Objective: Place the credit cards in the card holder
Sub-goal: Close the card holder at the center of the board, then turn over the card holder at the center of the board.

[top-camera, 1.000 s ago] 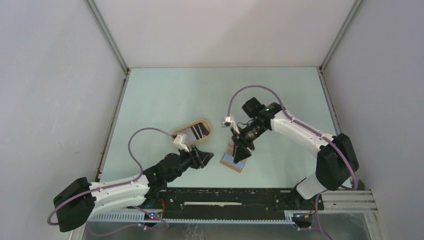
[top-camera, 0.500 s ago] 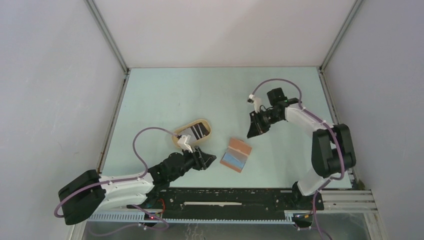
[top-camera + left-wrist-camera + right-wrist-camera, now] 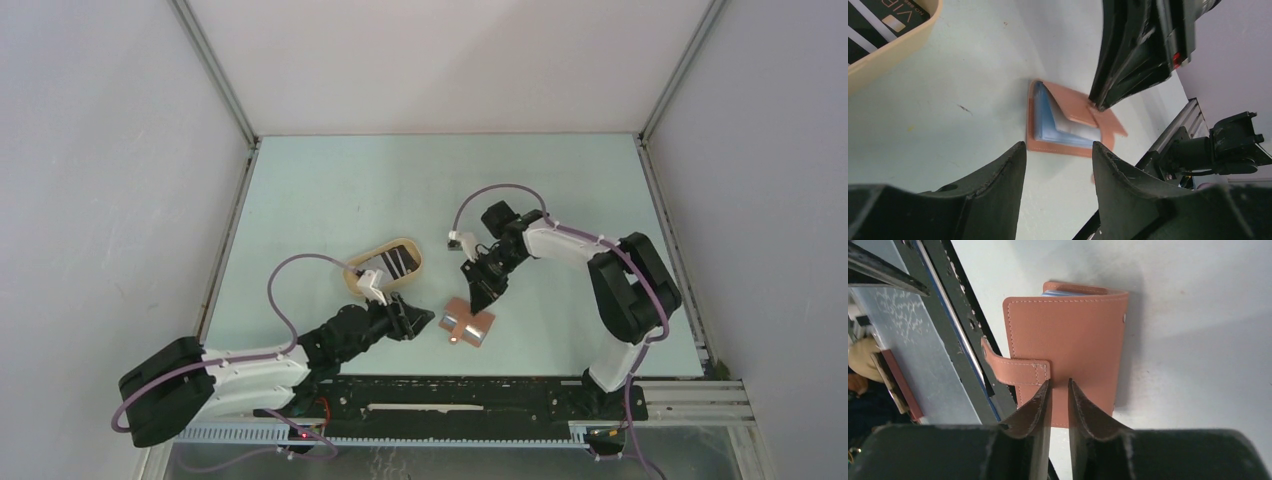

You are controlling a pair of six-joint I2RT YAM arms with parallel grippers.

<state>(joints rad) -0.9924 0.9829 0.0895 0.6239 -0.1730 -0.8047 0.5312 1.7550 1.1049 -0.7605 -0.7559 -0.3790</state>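
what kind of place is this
Probably a robot lab test cell: a left arm and right arm bolted at a pale green table, boxed in by plain white walls on a metal frame.

1. Top external: high above the near edge, looking down over the whole table (image 3: 330,190).
2. Left wrist: low and close, facing right at the card holder (image 3: 1073,105).
3. Right wrist: close overhead, looking down on the same card holder (image 3: 1068,330).
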